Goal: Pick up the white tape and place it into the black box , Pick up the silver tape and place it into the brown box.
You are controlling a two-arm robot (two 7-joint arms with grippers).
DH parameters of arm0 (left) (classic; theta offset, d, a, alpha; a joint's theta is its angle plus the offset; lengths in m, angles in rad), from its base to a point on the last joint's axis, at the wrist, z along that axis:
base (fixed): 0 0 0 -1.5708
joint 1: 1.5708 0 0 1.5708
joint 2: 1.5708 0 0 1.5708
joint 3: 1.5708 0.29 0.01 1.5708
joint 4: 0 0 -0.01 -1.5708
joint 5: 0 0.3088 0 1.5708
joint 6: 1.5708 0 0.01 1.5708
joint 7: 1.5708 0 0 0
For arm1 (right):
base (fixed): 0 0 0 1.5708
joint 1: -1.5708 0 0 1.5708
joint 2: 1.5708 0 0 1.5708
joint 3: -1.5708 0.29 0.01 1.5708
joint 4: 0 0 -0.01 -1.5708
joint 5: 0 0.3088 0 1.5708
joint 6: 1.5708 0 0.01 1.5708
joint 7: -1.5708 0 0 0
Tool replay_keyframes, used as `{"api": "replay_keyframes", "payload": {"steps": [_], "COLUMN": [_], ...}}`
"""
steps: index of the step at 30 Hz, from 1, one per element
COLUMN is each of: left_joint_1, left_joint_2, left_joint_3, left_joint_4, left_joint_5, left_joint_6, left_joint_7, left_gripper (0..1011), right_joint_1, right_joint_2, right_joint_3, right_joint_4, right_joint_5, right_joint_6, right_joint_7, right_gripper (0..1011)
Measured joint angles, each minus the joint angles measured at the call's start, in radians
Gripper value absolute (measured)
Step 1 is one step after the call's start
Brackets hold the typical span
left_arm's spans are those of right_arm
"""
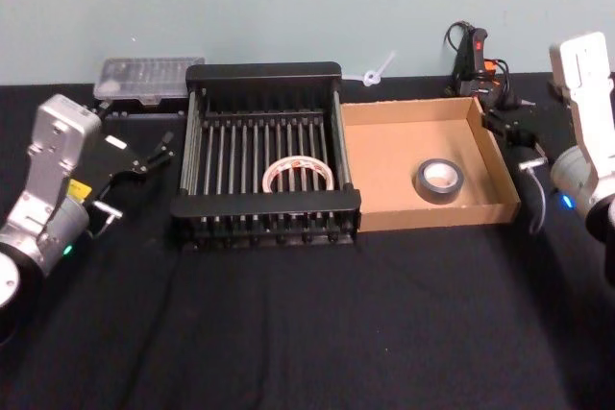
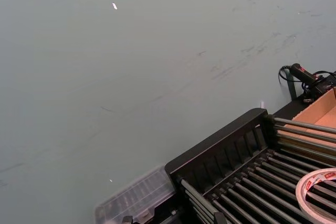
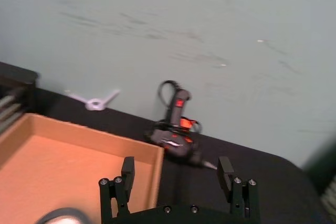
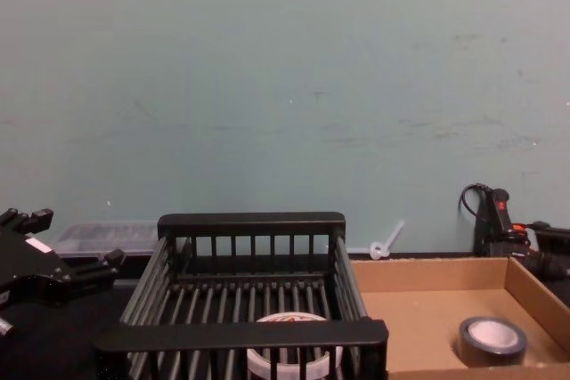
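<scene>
The white tape (image 1: pixel 274 176) lies flat on the barred bottom of the black box (image 1: pixel 264 71), near its front right. It also shows in the chest view (image 4: pixel 294 364) and the left wrist view (image 2: pixel 315 182). To the right, the brown box (image 1: pixel 432 213) touches the black box, and the silver tape (image 1: pixel 439 195) lies flat inside it. My left gripper (image 1: pixel 149 153) hangs open and empty left of the black box. Beyond the brown box's far right corner, my right gripper (image 3: pixel 176 170) is open and empty.
A clear plastic case (image 1: pixel 152 76) lies behind the black box's left corner. A white plastic tie (image 1: pixel 377 72) and a black and red tool with a cable (image 1: pixel 478 50) lie along the wall behind the brown box. Black tabletop stretches bare in front of both boxes.
</scene>
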Motion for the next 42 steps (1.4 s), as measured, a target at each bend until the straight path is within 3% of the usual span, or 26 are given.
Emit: {"api": "replay_keyframes", "payload": {"steps": [6, 9, 17, 42], "left_joint_1": [0.0, 0.0, 0.0, 0.0], "left_joint_2": [0.0, 0.0, 0.0, 0.0], "left_joint_3": [0.0, 0.0, 0.0, 0.0], "left_joint_4": [0.0, 0.0, 0.0, 0.0], "left_joint_5": [0.0, 0.0, 0.0, 0.0], "left_joint_6": [0.0, 0.0, 0.0, 0.0], "left_joint_7": [0.0, 0.0, 0.0, 0.0], "left_gripper": [1001, 1001, 1001, 1001], "right_joint_1": [-0.001, 0.001, 0.0, -0.001], "right_joint_2": [-0.034, -0.044, -0.055, -0.054], "right_joint_3": [0.013, 0.021, 0.043, 0.038], "right_joint_4": [0.096, 0.124, 0.13, 0.132], "right_joint_5": [-0.071, -0.084, -0.088, -0.09], "right_joint_6": [-0.117, -0.136, -0.131, -0.136], "right_joint_7": [-0.083, -0.095, -0.089, -0.092], "right_gripper": [1002, 1002, 1002, 1002]}}
